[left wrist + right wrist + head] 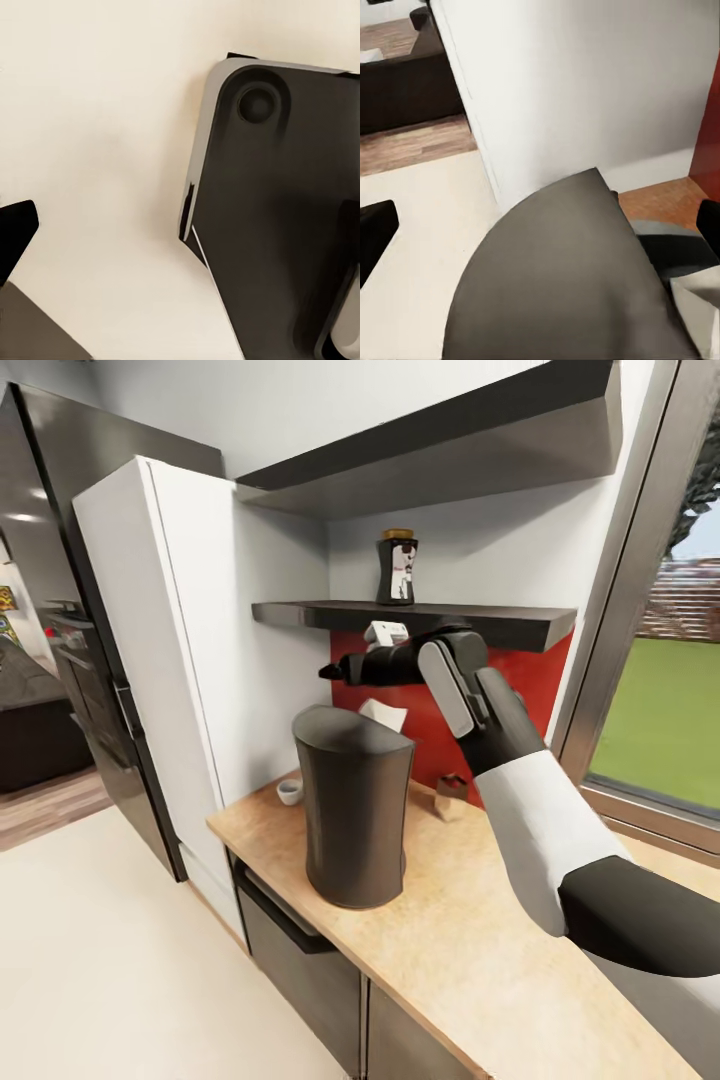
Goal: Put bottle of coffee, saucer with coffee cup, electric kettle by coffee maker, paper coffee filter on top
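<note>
Grey coffee maker stands near the desk's left end. My right hand hovers above it, grip state unclear, paper coffee filter just beneath. I judge filter placement underway; next, settle it on the flat top.

- No word, brand, number or sign can be read anywhere in these views.
- The bottle of coffee, standing on the kitchen shelf at the far wall, carries a black-and-white label, but its print is too small and blurred to make out any letters.
</note>
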